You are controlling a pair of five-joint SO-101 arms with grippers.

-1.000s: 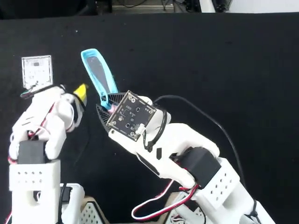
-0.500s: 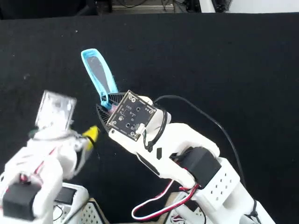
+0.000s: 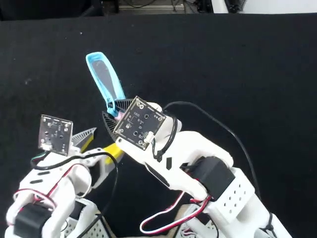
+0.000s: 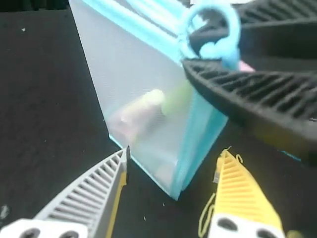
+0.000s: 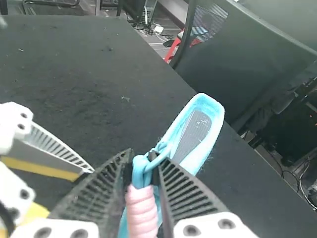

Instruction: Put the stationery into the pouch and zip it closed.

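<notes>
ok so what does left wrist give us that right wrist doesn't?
Left wrist: the pouch's translucent side with pale items inside, and the left gripper open astride one corner of it. Right wrist: the pouch's zipper edge seen end-on, a pink item beside the zipper pull, and the table stretching away. Both: the pouch, and the right gripper shut on the zipper pull.

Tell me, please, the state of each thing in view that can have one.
Pouch: hanging from right claw; zip unclear.
Stationery: inside pouch.
Pull: pinched.
Right claw: shut on pull.
Left claw: open, by pouch's corner.
</notes>
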